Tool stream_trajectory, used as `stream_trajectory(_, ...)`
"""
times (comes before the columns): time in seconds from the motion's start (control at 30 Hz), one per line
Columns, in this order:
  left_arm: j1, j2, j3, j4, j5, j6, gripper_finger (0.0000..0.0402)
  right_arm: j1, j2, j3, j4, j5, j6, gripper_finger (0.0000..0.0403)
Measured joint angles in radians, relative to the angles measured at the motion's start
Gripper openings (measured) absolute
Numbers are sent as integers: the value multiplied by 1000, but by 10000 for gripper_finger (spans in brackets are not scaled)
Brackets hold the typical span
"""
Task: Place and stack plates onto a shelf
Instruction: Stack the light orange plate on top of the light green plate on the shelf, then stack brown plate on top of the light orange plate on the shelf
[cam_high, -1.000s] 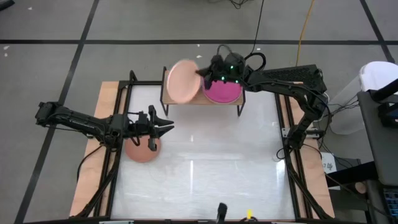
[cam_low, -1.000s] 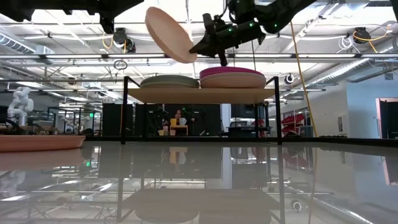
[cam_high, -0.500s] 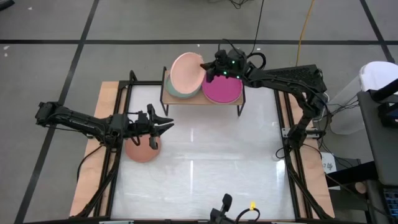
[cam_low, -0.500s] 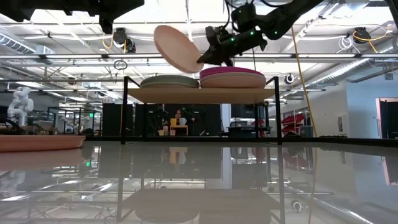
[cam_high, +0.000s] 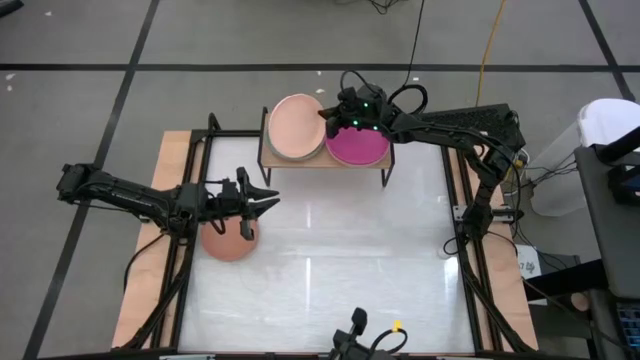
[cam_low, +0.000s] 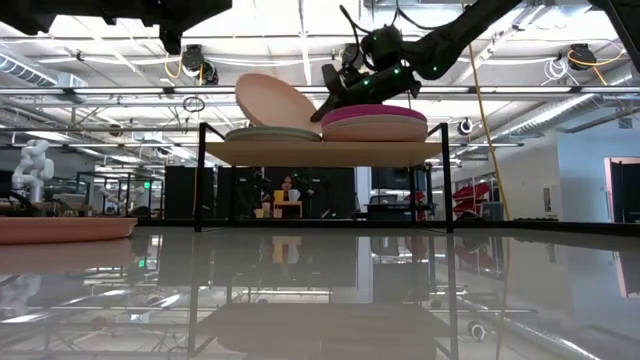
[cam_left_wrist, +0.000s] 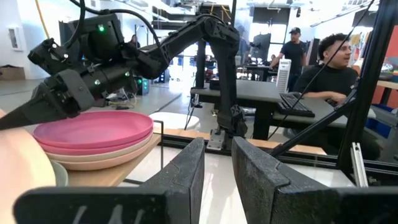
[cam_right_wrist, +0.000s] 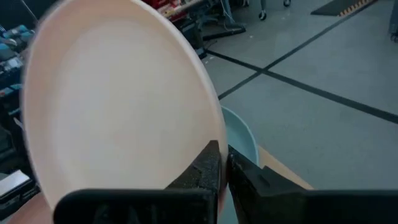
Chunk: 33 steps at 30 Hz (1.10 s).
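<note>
A peach plate (cam_high: 294, 129) is held tilted over the left half of the shelf (cam_high: 300, 162), above a teal-topped stack (cam_low: 272, 132). My right gripper (cam_high: 325, 113) is shut on its rim. A magenta-topped stack (cam_high: 358, 146) sits flat on the shelf's right half. A terracotta plate (cam_high: 228, 243) lies flat on the table near its left side. My left gripper (cam_high: 272, 202) hovers part open high above the table, touching nothing. My right gripper pinches the peach plate's rim (cam_right_wrist: 214, 138) between its two fingers (cam_right_wrist: 204, 167), on the side facing the magenta stack, coming from the table's right. The plate slopes down toward the gripper (cam_low: 322, 112). Whether its low edge (cam_low: 310, 124) touches the stack below, I cannot tell.
The shelf stands at the table's far edge on thin black legs (cam_low: 198, 180). The white tabletop (cam_high: 330, 250) lies between the arms. People sit at desks beyond the table (cam_left_wrist: 329, 68). A cable (cam_low: 480, 110) hangs near the right arm.
My right gripper has moved down toward the shelf's left stack, carrying the peach plate. The plate has dropped from well above the shelf to just over the stack and has tipped flatter.
</note>
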Motion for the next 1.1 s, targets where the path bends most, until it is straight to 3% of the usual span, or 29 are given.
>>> stream_trajectory(0.33, 0, 0, 0, -7, -1, 15, 88, 0, 0, 0, 47, -3, -26, 26)
stream_trajectory(0.8, 0, 0, 0, -7, -3, 19, 88, 2, -32, -1, 39, -30, -46, 165)
stream_trajectory(1.1, 0, 0, 0, -135, -53, -41, 88, 76, -164, -22, 23, -158, -191, 164)
